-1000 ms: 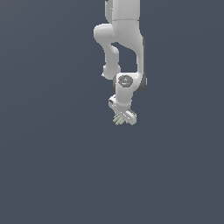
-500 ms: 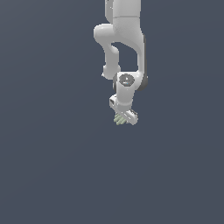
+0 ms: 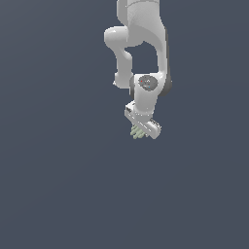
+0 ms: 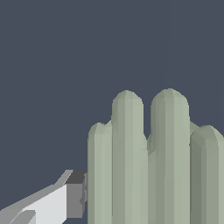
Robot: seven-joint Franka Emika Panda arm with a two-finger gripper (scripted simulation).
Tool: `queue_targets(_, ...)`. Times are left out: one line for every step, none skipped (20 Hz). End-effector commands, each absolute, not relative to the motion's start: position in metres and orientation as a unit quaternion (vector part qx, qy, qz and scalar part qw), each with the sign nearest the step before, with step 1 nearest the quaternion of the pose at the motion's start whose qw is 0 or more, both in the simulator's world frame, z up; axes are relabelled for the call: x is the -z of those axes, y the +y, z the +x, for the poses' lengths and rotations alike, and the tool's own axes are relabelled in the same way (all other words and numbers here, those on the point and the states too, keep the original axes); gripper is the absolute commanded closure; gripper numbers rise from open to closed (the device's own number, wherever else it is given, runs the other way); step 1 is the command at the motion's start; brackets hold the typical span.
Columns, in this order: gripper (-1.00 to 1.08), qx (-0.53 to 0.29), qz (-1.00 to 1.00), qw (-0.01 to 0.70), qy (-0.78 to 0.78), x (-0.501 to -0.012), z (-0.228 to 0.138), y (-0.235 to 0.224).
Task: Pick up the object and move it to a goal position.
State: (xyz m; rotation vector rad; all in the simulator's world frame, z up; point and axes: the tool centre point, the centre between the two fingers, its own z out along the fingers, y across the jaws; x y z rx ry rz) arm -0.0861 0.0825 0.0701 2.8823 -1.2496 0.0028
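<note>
Jaws state cannot be told for certain: in the exterior view the white gripper (image 3: 143, 127) hangs under the arm (image 3: 142, 44) with its bar tilted, and the fingers themselves are hidden. Poking out just beneath the bar, toward the exterior view's left, is the object (image 3: 137, 133), a tiny pale grey-green item with short parallel ridges. No tabletop edge or corner shows in the flat dark grey backdrop.

From the wrist view the object (image 4: 153, 166) fills much of the picture, four rounded ridges standing side by side, the middle two reaching farthest. One finger (image 4: 70, 197), white with a dark grey tip, touches its outermost ridge; the opposite finger is out of sight.
</note>
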Motion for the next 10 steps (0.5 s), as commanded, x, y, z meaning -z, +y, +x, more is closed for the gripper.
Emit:
queue_targets(1.08, -0.001, 0.917, 0.0, -0.398, -0.088, -0.075, 0.089)
queue_targets(1.08, -0.001, 0.917, 0.0, -0.398, -0.096, -0.07, 0.092)
queue_targets(1.08, -0.001, 0.917, 0.001, -0.398, -0.104, -0.065, 0.095)
queue_targets(1.08, -0.001, 0.917, 0.001, -0.398, -0.112, -0.06, 0.099)
queue_targets(1.08, -0.001, 0.917, 0.001, -0.398, -0.12, -0.055, 0.102)
queue_targets(1.08, -0.001, 0.917, 0.001, -0.398, -0.129, -0.049, 0.105)
queue_targets(1.08, -0.001, 0.917, 0.001, -0.398, -0.137, -0.044, 0.108)
queue_targets(1.08, -0.001, 0.917, 0.001, -0.398, -0.145, -0.039, 0.111)
queue_targets(1.08, -0.001, 0.918, 0.001, -0.398, -0.153, -0.033, 0.115)
queue_targets(1.08, -0.001, 0.918, 0.001, -0.398, -0.161, -0.028, 0.118)
